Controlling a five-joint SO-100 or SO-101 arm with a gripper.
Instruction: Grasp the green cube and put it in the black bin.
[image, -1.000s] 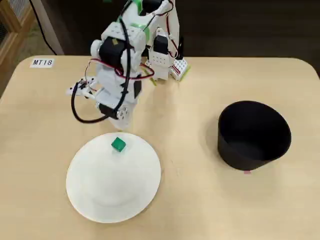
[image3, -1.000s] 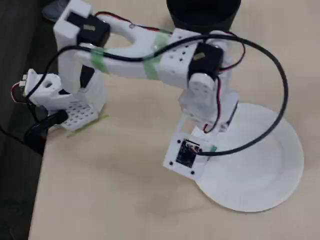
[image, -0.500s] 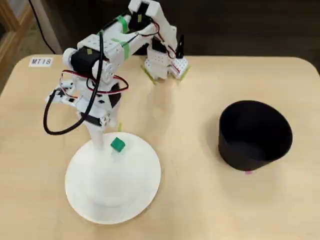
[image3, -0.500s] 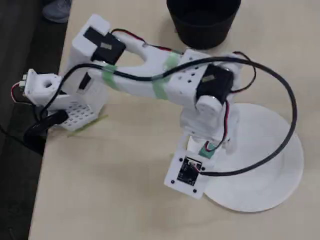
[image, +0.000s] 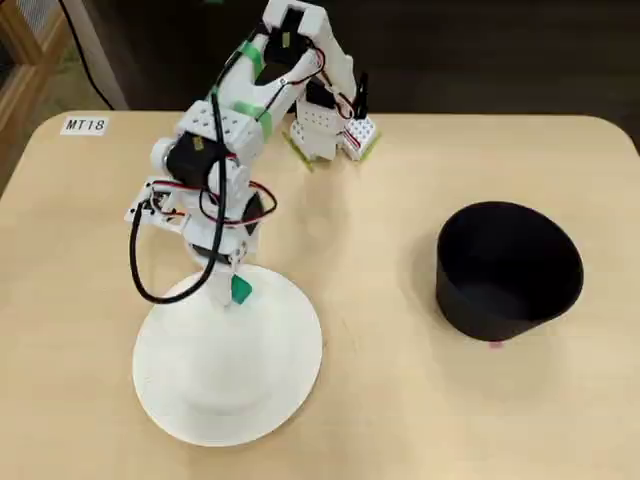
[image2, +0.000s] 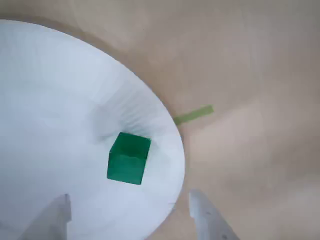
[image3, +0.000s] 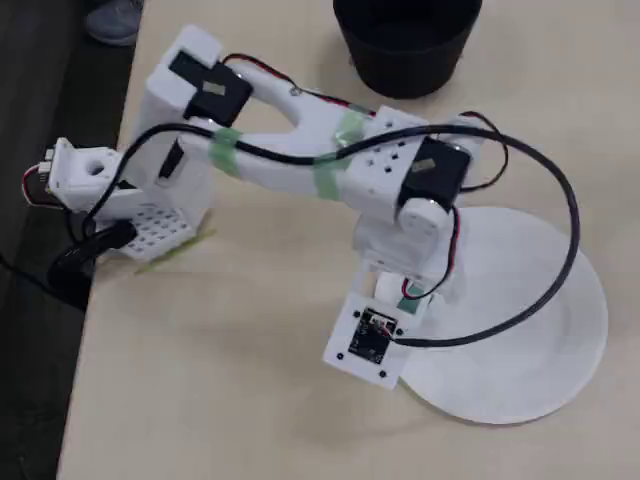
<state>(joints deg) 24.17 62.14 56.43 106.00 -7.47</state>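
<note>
The green cube (image2: 128, 158) rests on a white paper plate (image2: 45, 100), close to the plate's rim. In the wrist view my gripper (image2: 130, 222) is open, and its two white fingertips (image2: 207, 217) stand either side of the cube and just short of it. In a fixed view the gripper (image: 230, 293) hangs over the plate's (image: 260, 390) far edge with the cube (image: 241, 290) at its tip. The black bin (image: 510, 275) stands empty to the right. In the other fixed view the wrist hides most of the cube (image3: 410, 292).
The arm's base (image: 325, 125) is clamped at the table's far edge. A strip of green tape (image2: 194, 115) lies on the table beside the plate. A label reading MT18 (image: 84, 125) is stuck at the far left corner. A black cable (image: 150, 280) loops off the wrist.
</note>
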